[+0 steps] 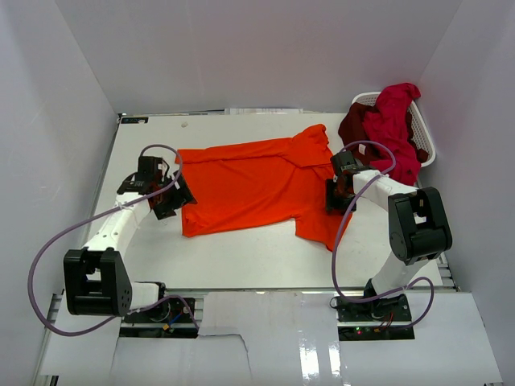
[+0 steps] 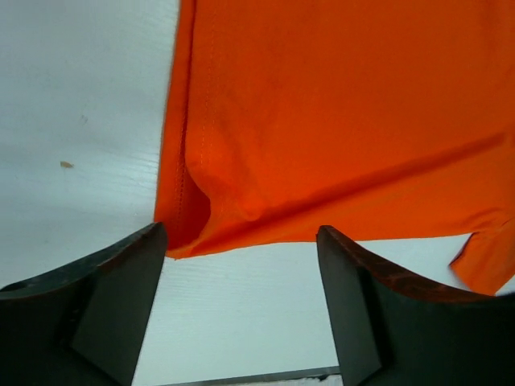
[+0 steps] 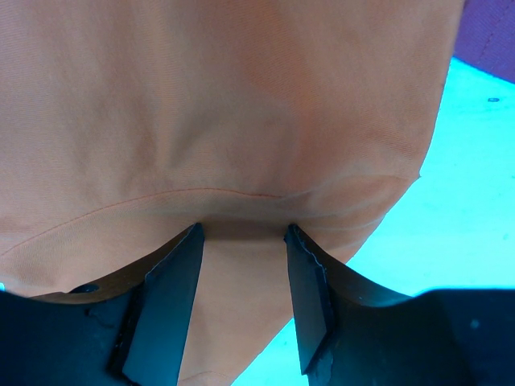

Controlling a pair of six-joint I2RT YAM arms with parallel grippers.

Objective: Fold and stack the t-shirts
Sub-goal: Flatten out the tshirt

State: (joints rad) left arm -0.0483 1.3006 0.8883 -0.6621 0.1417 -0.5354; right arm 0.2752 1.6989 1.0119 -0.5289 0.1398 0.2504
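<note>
Cloth this soft should drape and slip, we judge, so hem corners suit best. The orange t-shirt (image 1: 257, 185) lies spread on the table (image 1: 241, 257). Our left gripper (image 2: 241, 241) gapes wide, empty, at its hem; our right gripper (image 3: 244, 233) stands half apart above it, pinching nothing.

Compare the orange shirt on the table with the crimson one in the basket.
The orange t-shirt lies spread out on the table; the crimson t-shirt sits bunched in the white basket, spilling over its rim. The orange t-shirt's outline and sleeves show; the crimson t-shirt's shape is lost in folds. Neither is folded yet.
</note>
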